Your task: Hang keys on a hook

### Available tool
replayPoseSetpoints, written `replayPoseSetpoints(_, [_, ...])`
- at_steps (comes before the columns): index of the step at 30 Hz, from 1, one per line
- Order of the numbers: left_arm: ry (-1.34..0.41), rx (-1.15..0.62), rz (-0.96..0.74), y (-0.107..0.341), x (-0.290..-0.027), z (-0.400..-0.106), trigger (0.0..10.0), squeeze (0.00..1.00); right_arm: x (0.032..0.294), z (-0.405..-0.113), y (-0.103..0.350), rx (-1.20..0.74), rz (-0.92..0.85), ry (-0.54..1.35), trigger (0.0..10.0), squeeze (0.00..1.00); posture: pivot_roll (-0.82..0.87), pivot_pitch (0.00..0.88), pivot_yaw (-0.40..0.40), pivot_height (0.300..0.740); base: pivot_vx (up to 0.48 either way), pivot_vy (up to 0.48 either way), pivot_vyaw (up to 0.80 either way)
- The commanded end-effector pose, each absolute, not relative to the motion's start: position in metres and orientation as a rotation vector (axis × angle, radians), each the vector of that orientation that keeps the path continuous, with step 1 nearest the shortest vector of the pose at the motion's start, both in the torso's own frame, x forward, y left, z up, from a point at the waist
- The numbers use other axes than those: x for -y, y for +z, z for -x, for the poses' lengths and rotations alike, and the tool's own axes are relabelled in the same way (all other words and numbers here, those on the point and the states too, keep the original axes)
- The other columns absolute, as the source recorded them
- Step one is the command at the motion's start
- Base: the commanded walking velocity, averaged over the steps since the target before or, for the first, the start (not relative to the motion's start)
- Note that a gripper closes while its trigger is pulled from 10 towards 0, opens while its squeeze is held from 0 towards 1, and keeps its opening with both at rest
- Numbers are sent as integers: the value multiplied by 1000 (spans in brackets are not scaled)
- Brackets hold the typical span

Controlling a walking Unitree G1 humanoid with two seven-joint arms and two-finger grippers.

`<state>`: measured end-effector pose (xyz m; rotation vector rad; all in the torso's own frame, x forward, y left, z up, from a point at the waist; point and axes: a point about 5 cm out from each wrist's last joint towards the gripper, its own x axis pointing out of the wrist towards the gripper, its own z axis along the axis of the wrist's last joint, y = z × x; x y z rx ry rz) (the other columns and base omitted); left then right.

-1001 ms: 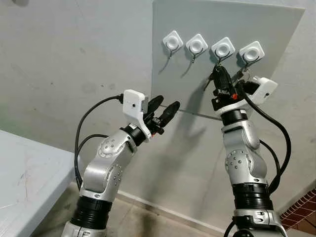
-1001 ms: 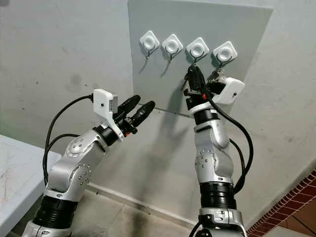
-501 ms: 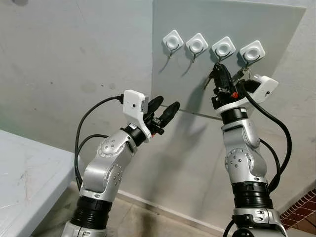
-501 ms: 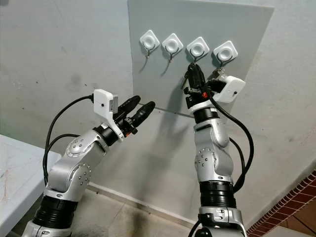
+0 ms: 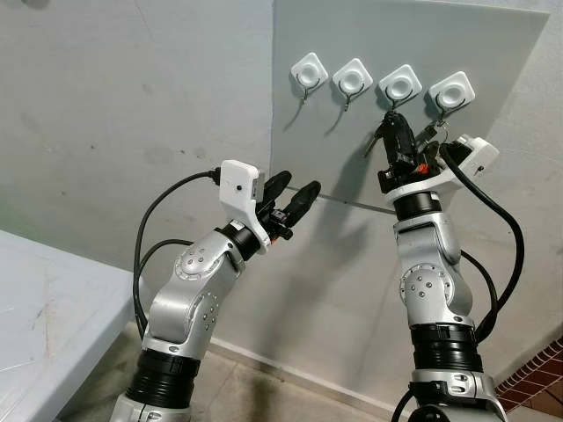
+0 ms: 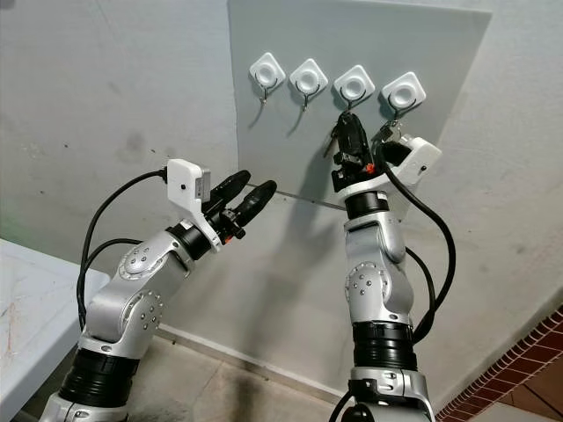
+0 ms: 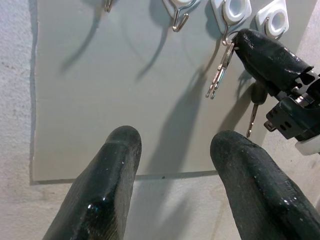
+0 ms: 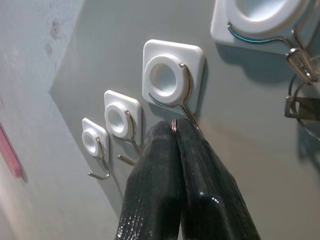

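Note:
Four white hook pads sit in a row on a grey board (image 5: 501,53). My right gripper (image 5: 393,120) is raised just under the third hook (image 5: 400,86), shut on the ring of a bunch of keys (image 5: 376,139) that dangles to the left of its fingers. In the right wrist view the fingertips (image 8: 173,131) pinch a bit of metal ring right below that hook's wire (image 8: 186,95). Another set of keys (image 5: 429,132) hangs from the fourth hook (image 5: 452,90). My left gripper (image 5: 299,185) stands open in mid-air, lower left of the board, holding nothing.
The first hook (image 5: 309,70) and second hook (image 5: 352,79) carry nothing. A pale table (image 5: 44,308) stands at the lower left. Red brickwork (image 5: 537,374) shows at the lower right, near the floor. The wall around the board is bare concrete.
My right gripper has stayed at about the same height with the keys, under the third hook, and its wrist has turned. The left arm has stayed still.

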<state>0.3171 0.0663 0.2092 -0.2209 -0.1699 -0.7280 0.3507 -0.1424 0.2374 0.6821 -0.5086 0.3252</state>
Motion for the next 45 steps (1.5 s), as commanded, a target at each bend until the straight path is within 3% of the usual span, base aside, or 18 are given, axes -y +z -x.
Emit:
replayPoseSetpoints(1, [-726, 203, 218, 219, -67, -317, 10000, 0, 150, -353, 248, 538, -752, 293, 10000, 0, 65, 0, -4, 740, 0, 0, 0])
replayPoseSetpoints(15, [-721, 205, 221, 220, -67, -317, 10000, 0, 147, -354, 237, 473, -841, 300, 10000, 0, 70, 0, -6, 740, 0, 0, 0])
replayPoseSetpoints(21, [-720, 204, 227, 220, -67, -316, 10000, 0, 141, -350, 229, 451, -725, 333, 10000, 0, 69, 0, -11, 740, 0, 0, 0])
replayPoseSetpoints(35, [-706, 200, 241, 219, -68, -315, 10000, 0, 139, -344, 217, 421, -667, 351, 10000, 0, 71, 0, -14, 740, 0, 0, 0])
replayPoseSetpoints(36, [-705, 199, 242, 219, -68, -315, 10000, 0, 138, -343, 217, 423, -663, 358, 10000, 63, 71, 0, -14, 740, 0, 0, 0])
replayPoseSetpoints(37, [-704, 199, 242, 219, -69, -315, 10000, 0, 138, -343, 217, 423, -656, 363, 10000, 929, 71, 0, -14, 740, 0, 0, 0])
replayPoseSetpoints(38, [-704, 199, 242, 219, -69, -315, 10000, 0, 137, -343, 217, 423, -652, 365, 10000, 929, 71, 0, -14, 740, 0, 0, 0])
replayPoseSetpoints(39, [-697, 198, 243, 219, -69, -315, 10000, 0, 137, -342, 217, 424, -633, 373, 10000, 1000, 73, 0, -16, 740, 0, 0, 0])
replayPoseSetpoints(45, [-652, 188, 261, 215, -74, -317, 10000, 0, 130, -337, 212, 425, -503, 418, 10000, 1000, 73, 5, -15, 740, 0, 0, 0])
